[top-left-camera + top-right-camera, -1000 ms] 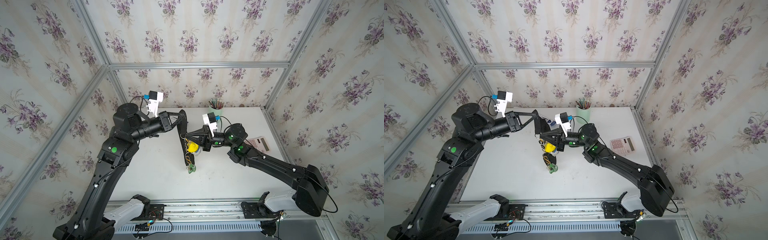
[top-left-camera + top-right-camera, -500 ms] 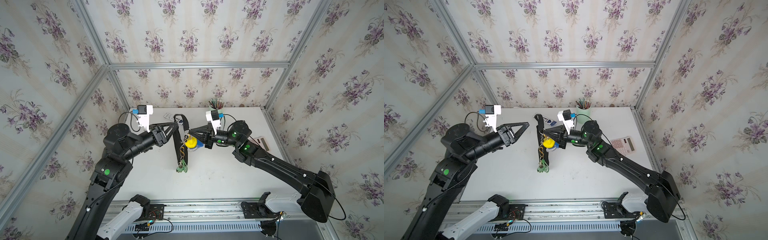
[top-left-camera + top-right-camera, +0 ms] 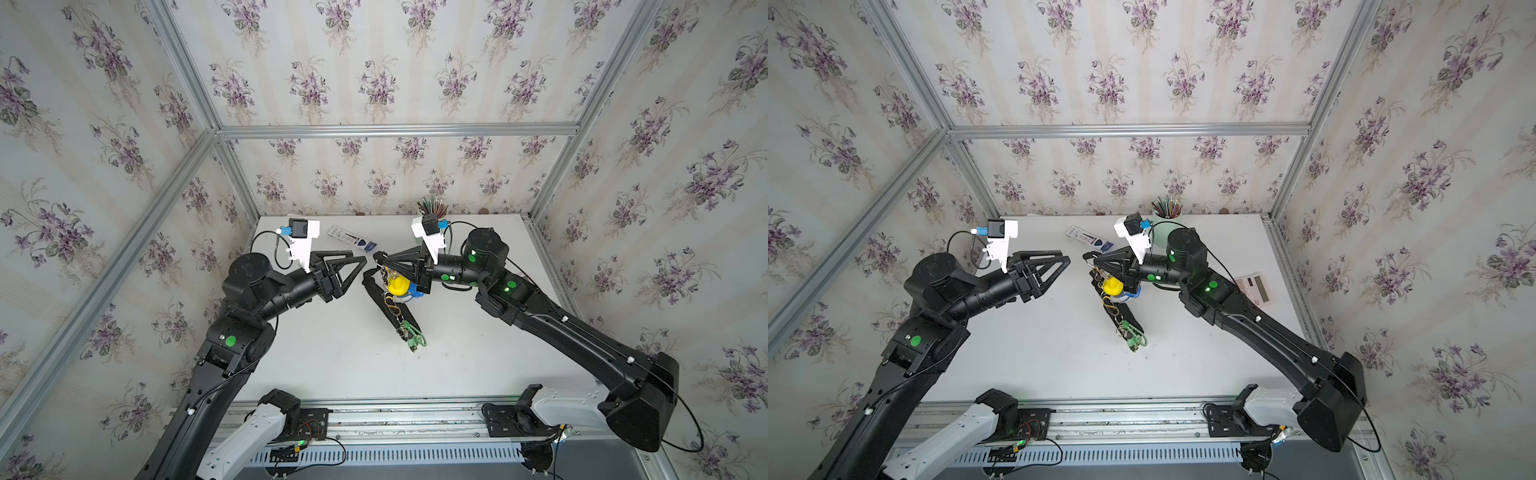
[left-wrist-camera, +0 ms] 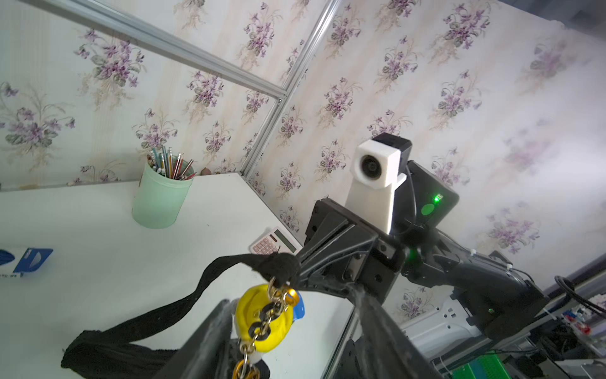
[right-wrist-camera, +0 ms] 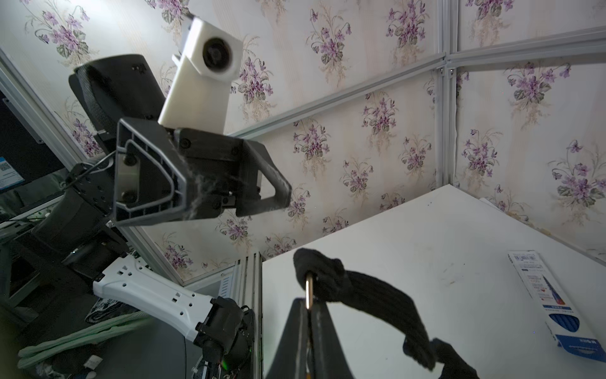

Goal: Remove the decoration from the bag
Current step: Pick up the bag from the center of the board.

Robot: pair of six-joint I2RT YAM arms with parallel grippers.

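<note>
The black bag (image 3: 380, 305) (image 3: 1133, 321) hangs slanting above the white table (image 3: 332, 353), its strap (image 5: 377, 295) (image 4: 203, 282) lifted at the top. My right gripper (image 3: 376, 255) (image 3: 1088, 257) (image 5: 307, 300) is shut on a metal ring (image 5: 308, 288) threaded through the strap's end. From there the decoration's chain runs past a yellow charm (image 3: 398, 284) (image 4: 262, 321) and a gold carabiner (image 3: 390, 301) to the green strap (image 3: 413, 338) (image 3: 1136, 340) above the table. My left gripper (image 3: 359, 266) (image 3: 1064, 265) (image 4: 290, 297) hangs open just left of the bag, holding nothing.
A green cup of pencils (image 3: 432, 208) (image 4: 160, 200) stands at the back wall. A blue and white box (image 3: 351, 239) (image 5: 544, 302) lies behind the grippers. A calculator (image 3: 1254, 289) (image 4: 273, 241) sits by the right edge, under my right arm.
My left gripper has opened, let go of the bag's top and moved down a little. The bag now hangs from the right gripper alone, its lower end swung right.
</note>
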